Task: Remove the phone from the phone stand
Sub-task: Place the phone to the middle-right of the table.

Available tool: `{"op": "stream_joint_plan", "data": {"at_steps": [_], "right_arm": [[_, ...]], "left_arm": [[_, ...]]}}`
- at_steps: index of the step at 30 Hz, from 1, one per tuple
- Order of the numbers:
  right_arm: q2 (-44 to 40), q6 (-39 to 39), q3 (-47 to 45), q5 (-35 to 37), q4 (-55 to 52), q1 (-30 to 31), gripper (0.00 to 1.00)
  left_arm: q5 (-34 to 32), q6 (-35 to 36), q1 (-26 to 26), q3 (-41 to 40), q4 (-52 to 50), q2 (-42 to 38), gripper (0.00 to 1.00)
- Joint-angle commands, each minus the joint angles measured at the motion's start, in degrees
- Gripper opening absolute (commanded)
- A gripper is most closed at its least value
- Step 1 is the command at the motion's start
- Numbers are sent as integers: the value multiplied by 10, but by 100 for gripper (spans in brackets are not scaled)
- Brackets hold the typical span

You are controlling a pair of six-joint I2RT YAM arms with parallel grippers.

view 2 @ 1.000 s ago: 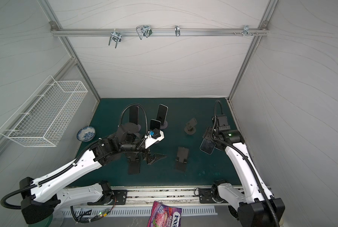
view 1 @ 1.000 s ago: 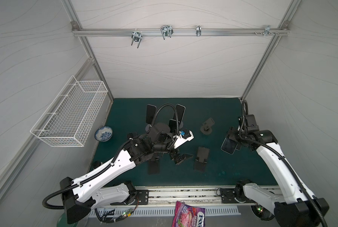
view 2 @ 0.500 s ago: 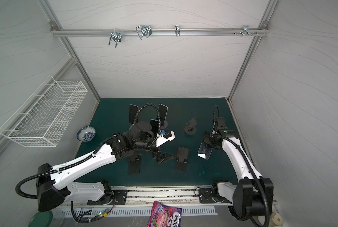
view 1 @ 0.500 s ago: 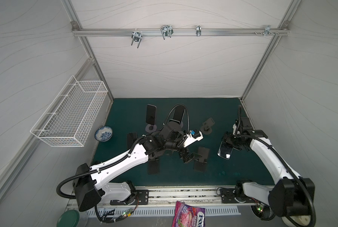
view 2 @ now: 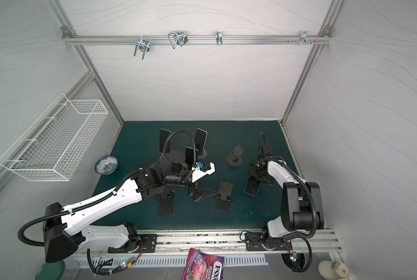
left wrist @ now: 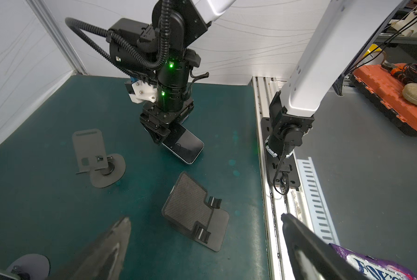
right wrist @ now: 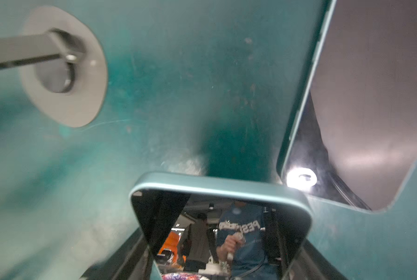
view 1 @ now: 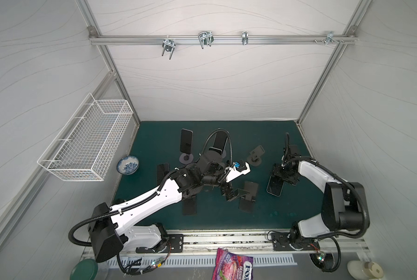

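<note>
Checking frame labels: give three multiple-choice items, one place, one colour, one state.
1. Where is the bowl?
A) at the left edge of the mat, near the wire basket
B) on a stand
C) beside the right arm's base
2. Mat colour?
A) red
B) dark green
C) white
3. Right hand?
A) open, empty
B) shut on a phone
C) out of view
Answers: 1 A, both top views show it there; 2 B, green throughout; 3 B, it grips the phone's end.
</note>
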Motion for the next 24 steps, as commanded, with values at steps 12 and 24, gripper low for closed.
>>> {"op": "stream_joint_plan", "data": {"at_steps": [12,24], "right_arm": [[140,-13,149,-12,-33,-16,74],[225,-16,211,-46,-51,-17,80]], "left_arm": [[-5,27,-3,5,4,-15,98],[-2,36,-3,12,-13,-9,98]]}}
